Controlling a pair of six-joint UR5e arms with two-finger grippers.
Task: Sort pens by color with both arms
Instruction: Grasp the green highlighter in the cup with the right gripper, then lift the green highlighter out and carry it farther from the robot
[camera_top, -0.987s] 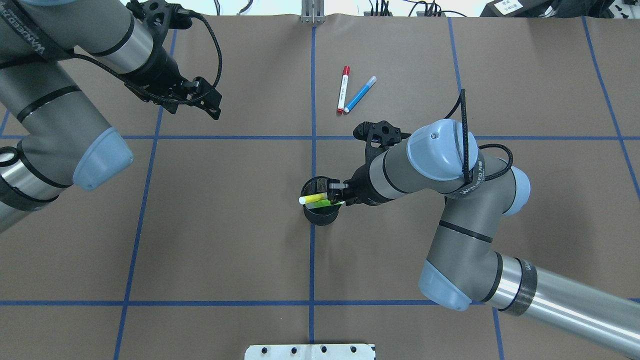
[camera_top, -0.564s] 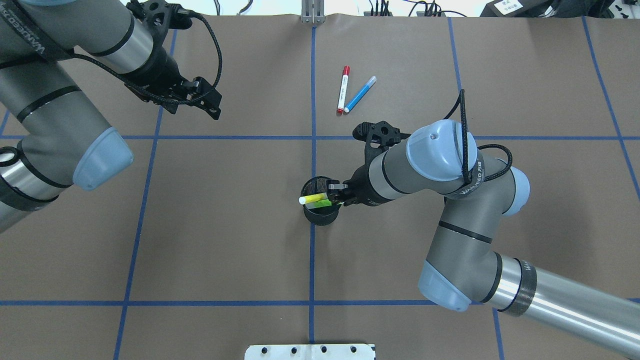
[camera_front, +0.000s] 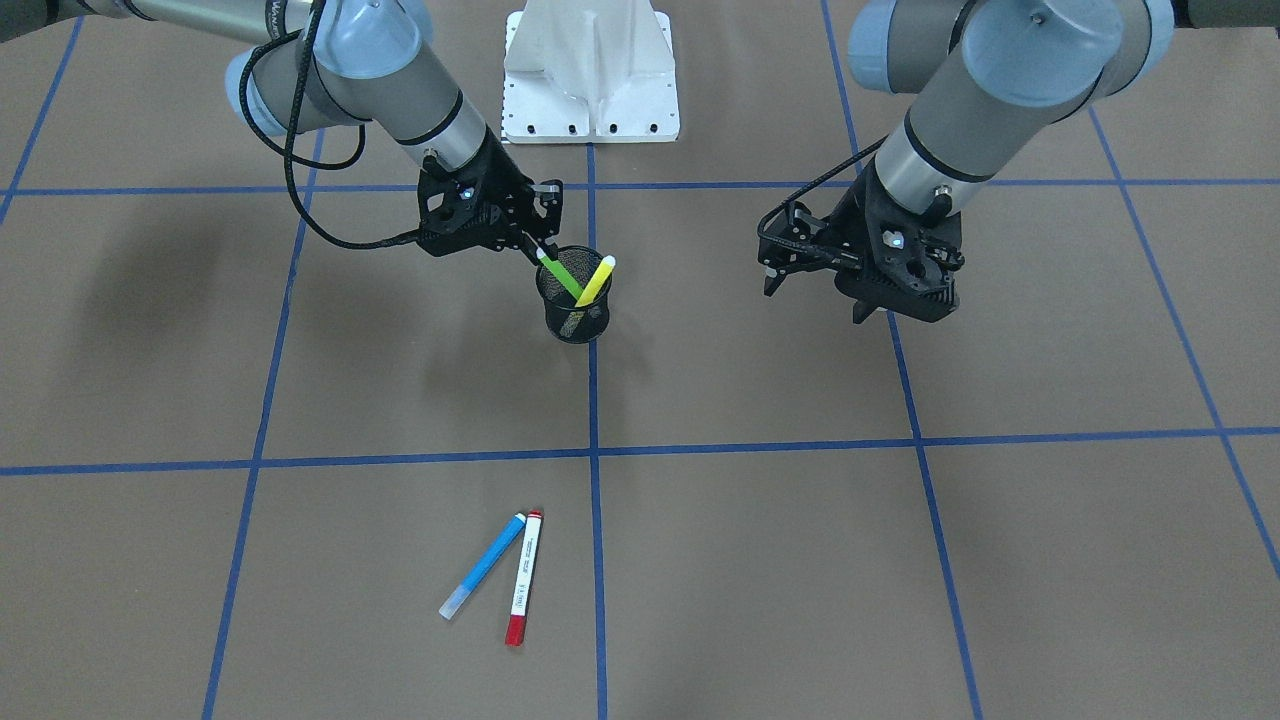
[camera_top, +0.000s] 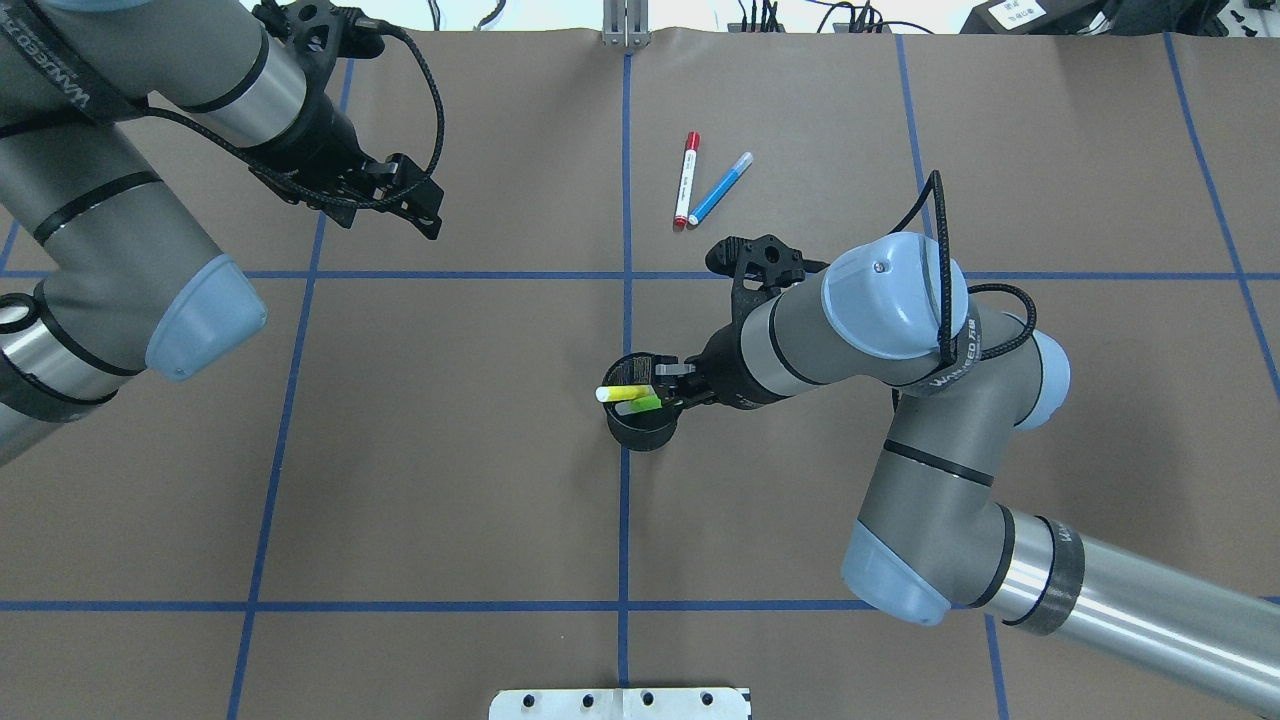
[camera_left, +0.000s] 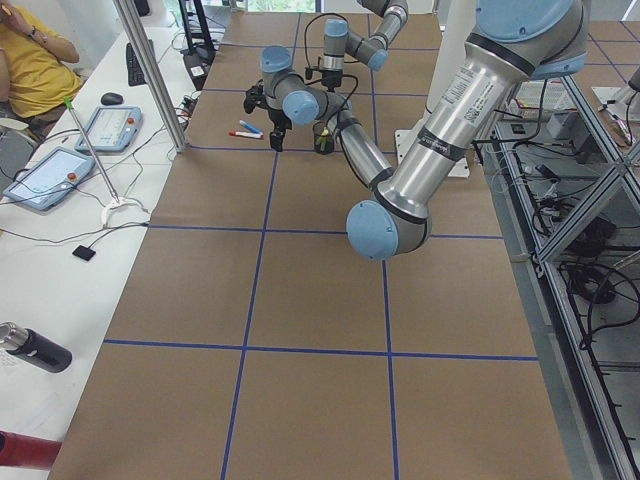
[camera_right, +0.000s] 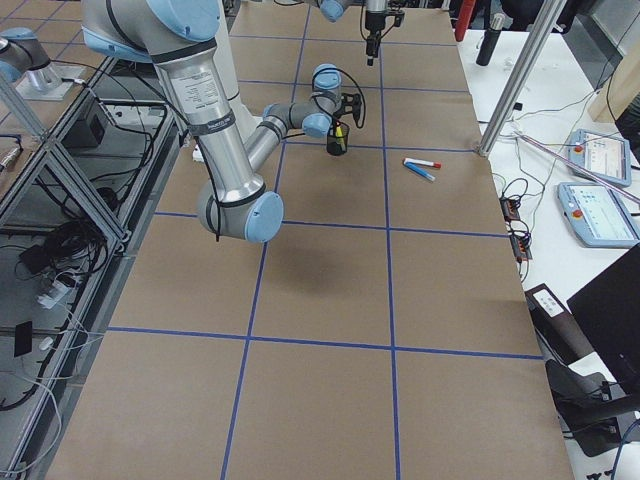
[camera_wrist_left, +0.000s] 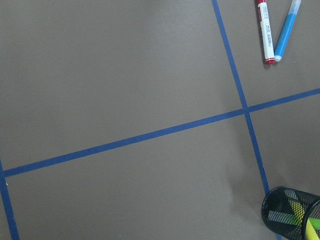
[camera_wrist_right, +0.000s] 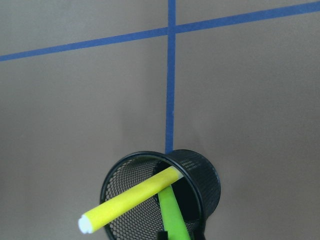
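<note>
A black mesh cup (camera_top: 640, 428) stands on the centre blue line. In it lean the yellow pen (camera_top: 625, 393) and the green pen (camera_top: 643, 404). My right gripper (camera_top: 668, 385) is at the cup's rim, shut on the upper end of the green pen (camera_front: 560, 275). In the right wrist view the green pen (camera_wrist_right: 172, 212) runs down into the cup (camera_wrist_right: 207, 182) beside the yellow pen (camera_wrist_right: 130, 200). The red-ended white pen (camera_top: 686, 180) and the blue pen (camera_top: 720, 188) lie side by side on the table beyond the cup. My left gripper (camera_top: 430, 205) is open and empty, hovering far left.
The table is covered in brown paper with a grid of blue tape lines (camera_top: 626, 200). The white base pedestal (camera_front: 590, 70) stands at the robot's edge. Tablets, cables and an operator (camera_left: 30, 60) are off the table's far side.
My right arm shifted slightly and the green pen's visible end moved a little left over the cup; the yellow pen shifted slightly. The left arm has not moved.
</note>
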